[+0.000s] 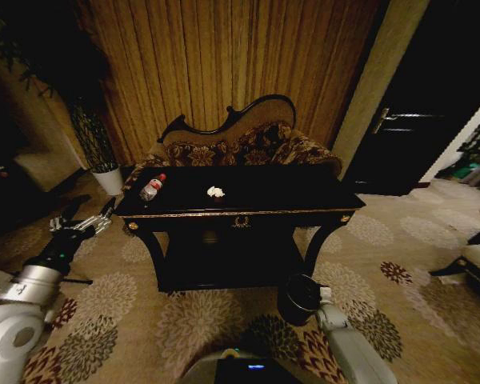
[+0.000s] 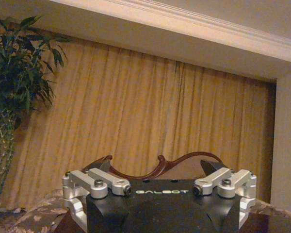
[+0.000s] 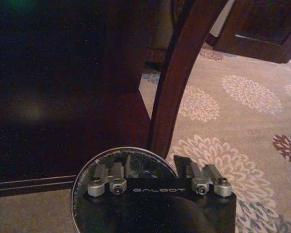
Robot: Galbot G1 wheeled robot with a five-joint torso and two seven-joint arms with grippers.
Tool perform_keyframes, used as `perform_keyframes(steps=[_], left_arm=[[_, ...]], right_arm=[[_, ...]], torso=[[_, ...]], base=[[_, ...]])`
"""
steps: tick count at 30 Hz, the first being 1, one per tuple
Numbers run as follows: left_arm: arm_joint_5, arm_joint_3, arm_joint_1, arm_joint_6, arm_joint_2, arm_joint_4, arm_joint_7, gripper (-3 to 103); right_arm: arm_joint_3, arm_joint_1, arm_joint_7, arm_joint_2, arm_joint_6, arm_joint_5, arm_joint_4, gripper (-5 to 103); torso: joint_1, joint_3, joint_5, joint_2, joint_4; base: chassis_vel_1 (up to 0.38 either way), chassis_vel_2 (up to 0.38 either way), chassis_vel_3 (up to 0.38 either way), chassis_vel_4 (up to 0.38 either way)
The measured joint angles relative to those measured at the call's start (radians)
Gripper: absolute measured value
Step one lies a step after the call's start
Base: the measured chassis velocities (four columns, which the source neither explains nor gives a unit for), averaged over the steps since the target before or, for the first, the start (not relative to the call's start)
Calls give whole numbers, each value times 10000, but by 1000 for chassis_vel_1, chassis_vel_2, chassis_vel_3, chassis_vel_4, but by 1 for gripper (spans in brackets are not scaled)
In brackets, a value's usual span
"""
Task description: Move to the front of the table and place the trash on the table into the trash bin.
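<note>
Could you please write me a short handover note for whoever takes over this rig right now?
Left claw: open, empty, raised left of the glossy black gold-trimmed table.
Right claw: low in front of the table, at the rim of the small round dark trash bin; whether it grips the rim cannot be told.
On the tabletop: clear plastic bottle with a red cap near the left end, crumpled white paper wad mid-top.
Done: robot stands before the table.
Left: both pieces go into the bin.

"GALBOT" is printed in pale letters on the black body of the left claw (image 2: 160, 204) and the right claw (image 3: 157, 182).
</note>
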Motion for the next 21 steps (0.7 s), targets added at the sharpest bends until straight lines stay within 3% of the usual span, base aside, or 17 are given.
perform_keyframes(steps=[3,6,8,11,14,21], left_arm=[[0,1,11,-1,-13,9,0,100],[8,5,37,-6,-42,19,2,100],[10,5,36,-8,-47,21,4,100],[13,7,33,-11,-61,17,8,100],[14,7,32,-15,-65,16,8,100],[15,-13,23,-21,-65,15,12,100]], right_arm=[[9,-17,0,-3,3,33,38,61],[17,-62,-7,-9,6,89,131,77],[16,-68,-8,-9,6,99,144,77],[19,-72,-11,10,7,120,160,94],[29,-108,-27,12,7,259,240,99],[85,-204,-72,49,-3,454,365,100]], torso=[[0,0,0,-1,0],[0,0,0,0,0],[0,0,0,0,0],[0,0,0,0,1],[0,0,-1,0,0],[0,0,0,0,0]], base=[[0,0,0,0],[0,0,0,0],[0,0,0,0],[0,0,0,0],[0,0,0,0],[0,0,0,0]])
